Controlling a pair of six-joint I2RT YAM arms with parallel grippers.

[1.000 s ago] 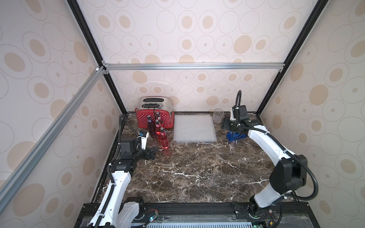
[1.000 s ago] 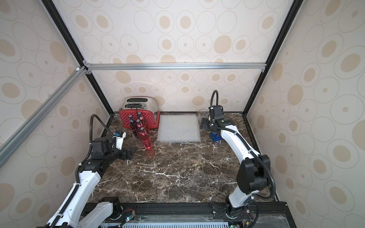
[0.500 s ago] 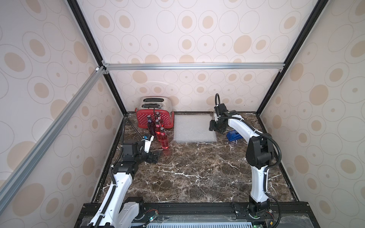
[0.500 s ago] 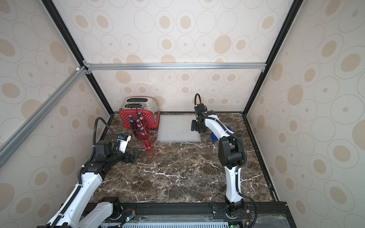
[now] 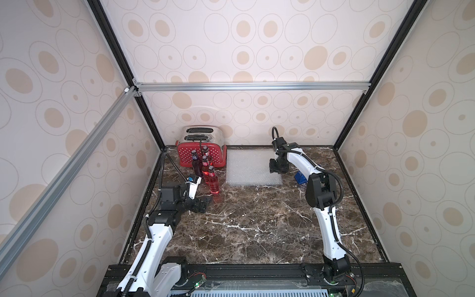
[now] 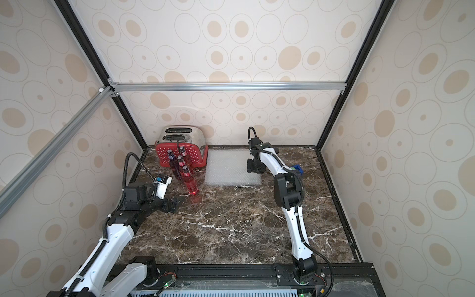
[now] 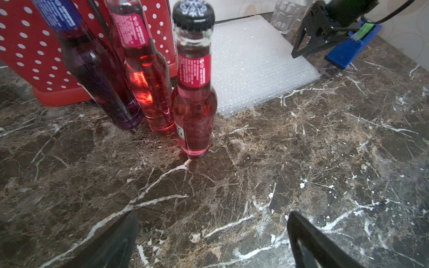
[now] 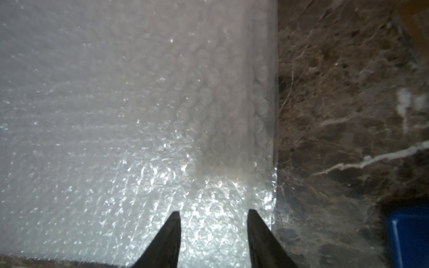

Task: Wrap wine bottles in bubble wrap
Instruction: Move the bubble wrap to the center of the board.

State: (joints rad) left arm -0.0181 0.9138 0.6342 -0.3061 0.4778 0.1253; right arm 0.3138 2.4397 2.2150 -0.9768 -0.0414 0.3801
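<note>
My left jaws gape empty; two bottles (image 7: 144,76) are cut off. Right jaws stand apart over wrap (image 8: 116,104), contact unclear.

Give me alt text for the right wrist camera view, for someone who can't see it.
The right gripper, jaws apart, points at the bubble wrap near its edge. Dark marble table shows beside the sheet, with a blue object partly in view.
</note>
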